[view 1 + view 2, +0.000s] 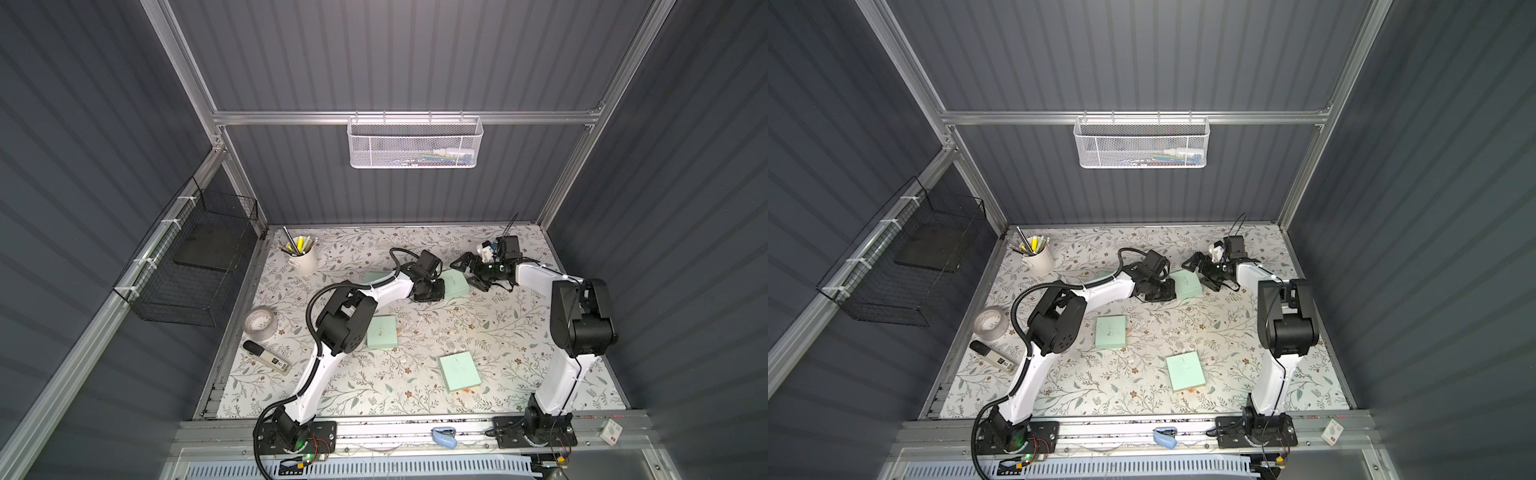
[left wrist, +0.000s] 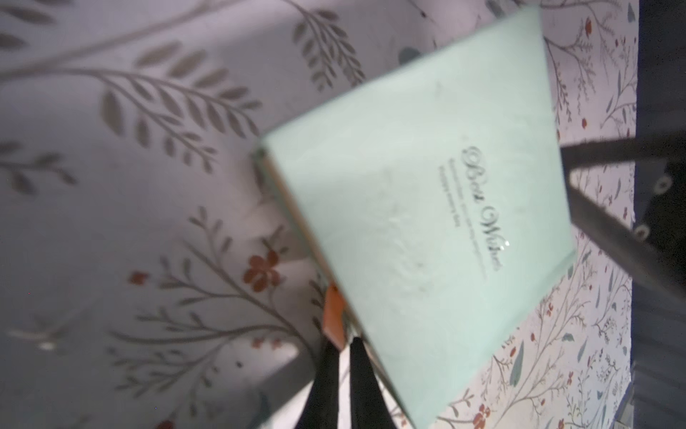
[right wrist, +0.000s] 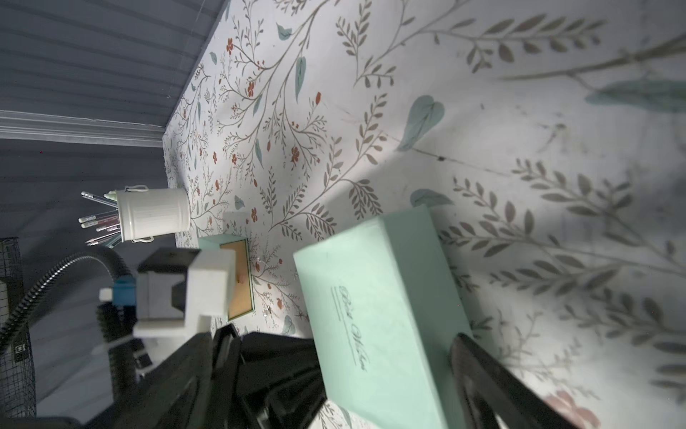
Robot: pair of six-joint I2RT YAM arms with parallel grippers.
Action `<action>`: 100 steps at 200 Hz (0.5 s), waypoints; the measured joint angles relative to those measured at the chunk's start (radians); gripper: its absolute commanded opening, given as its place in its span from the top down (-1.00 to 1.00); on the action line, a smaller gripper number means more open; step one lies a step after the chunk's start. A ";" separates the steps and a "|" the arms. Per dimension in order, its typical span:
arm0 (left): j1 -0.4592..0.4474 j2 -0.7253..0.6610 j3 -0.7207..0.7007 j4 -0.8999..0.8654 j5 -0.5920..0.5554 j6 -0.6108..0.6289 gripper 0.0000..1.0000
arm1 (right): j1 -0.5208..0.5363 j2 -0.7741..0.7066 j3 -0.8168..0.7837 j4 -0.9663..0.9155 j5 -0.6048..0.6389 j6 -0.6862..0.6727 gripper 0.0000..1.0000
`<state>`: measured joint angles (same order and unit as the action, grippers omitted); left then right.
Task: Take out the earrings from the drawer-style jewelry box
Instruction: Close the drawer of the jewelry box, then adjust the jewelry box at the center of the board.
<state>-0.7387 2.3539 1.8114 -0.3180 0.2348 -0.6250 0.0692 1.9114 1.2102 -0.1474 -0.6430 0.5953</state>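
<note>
A mint-green drawer-style jewelry box (image 1: 456, 282) (image 1: 1187, 284) lies at the back middle of the table, between both grippers. In the left wrist view its lid (image 2: 427, 208) carries script lettering, and an orange pull tab (image 2: 332, 315) sticks out of its side. My left gripper (image 2: 343, 343) (image 1: 441, 289) is slightly open right by that tab. My right gripper (image 3: 345, 371) (image 1: 467, 274) stands open, its fingers either side of the box (image 3: 371, 289). Tiny whitish specks (image 3: 258, 264), possibly earrings, lie on the table beside a tan-lined open drawer (image 3: 239, 282).
Two more mint boxes (image 1: 382, 331) (image 1: 460, 370) lie nearer the front. At the left are a white pen cup (image 1: 303, 259), a tape roll (image 1: 260, 323) and a black-and-white marker (image 1: 268, 358). A black wire basket (image 1: 195, 257) hangs on the left wall.
</note>
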 measured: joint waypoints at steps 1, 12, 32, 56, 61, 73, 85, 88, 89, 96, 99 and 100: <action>0.002 0.000 0.000 0.000 0.000 0.000 0.76 | 0.000 0.000 -0.002 0.000 0.000 0.002 -0.98; 0.013 0.000 0.000 0.005 0.000 0.000 0.76 | 0.003 0.000 -0.017 0.001 -0.001 0.014 -0.98; 0.035 0.000 0.004 0.005 0.001 0.000 0.75 | 0.010 0.001 -0.037 0.002 -0.002 0.033 -0.98; 0.037 0.000 0.008 0.005 0.004 0.000 0.74 | 0.013 0.001 -0.039 0.005 0.001 0.045 -0.98; 0.035 0.000 0.008 0.004 0.005 0.000 0.75 | 0.013 0.001 -0.039 0.005 0.003 0.047 -0.98; 0.032 0.000 0.008 0.003 0.005 0.000 0.74 | 0.013 0.001 -0.039 0.003 0.013 0.053 -0.98; 0.032 -0.003 0.007 0.000 0.003 0.000 0.72 | 0.012 0.001 -0.039 0.003 0.026 0.056 -0.98; 0.032 -0.005 0.007 -0.002 0.003 0.000 0.72 | 0.011 0.001 -0.039 0.002 0.029 0.058 -0.98; 0.032 -0.006 0.007 -0.003 0.001 0.000 0.72 | 0.011 0.001 -0.039 0.003 0.030 0.058 -0.98; 0.033 -0.011 0.007 -0.012 -0.005 0.000 0.72 | 0.009 0.001 -0.039 0.002 0.038 0.061 -0.98; 0.033 -0.014 0.007 -0.016 -0.008 0.000 0.72 | 0.008 0.001 -0.039 0.001 0.041 0.062 -0.98; 0.033 -0.016 0.007 -0.019 -0.009 0.000 0.72 | 0.008 0.001 -0.039 0.001 0.042 0.062 -0.98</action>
<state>-0.7059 2.3379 1.8187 -0.3367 0.2256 -0.6254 0.0769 1.9121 1.1717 -0.1463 -0.6010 0.6571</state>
